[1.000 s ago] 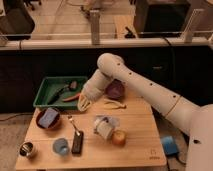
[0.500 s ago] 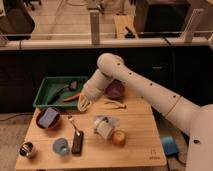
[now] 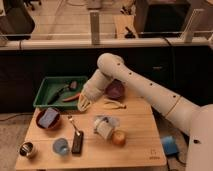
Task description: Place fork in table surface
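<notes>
Camera view: single frame from above and in front of table [image 3: 135, 150].
Gripper [image 3: 84, 103]: hangs over table's back-left part, just beside right rim of green tray [image 3: 46, 90], tips pointing down at the wood.
Jaws: state cannot tell; pale tips merge with what lies under them.
Fork [image 3: 73, 123]: on table, left of centre, slender silvery piece between red bowl [image 3: 48, 119] and white cup [image 3: 103, 126] lying on its side.
Fork axis: runs diagonally, upper-left to lower-right, lower end touching or just beside top of black remote [image 3: 77, 142].
Fork from jaws: toward the camera and slightly left, near, apart, no contact.
Task read: fork looks already on the wood, so judged at or close to done; any further move judged a straight lift away.
Neighbours: beige two-pronged tool [image 3: 115, 104] just right of gripper; purple bowl [image 3: 115, 90] behind it, partly hidden by arm.
Open room: bare planks along right side and front-right near dark logo [image 3: 154, 153].
Tight spots: tray rim on left; blue cup [image 3: 60, 146] and metal cup [image 3: 27, 149] crowd front-left corner.
Risk: sideways sweep judged likely to pass well above two-pronged tool and tray.
</notes>
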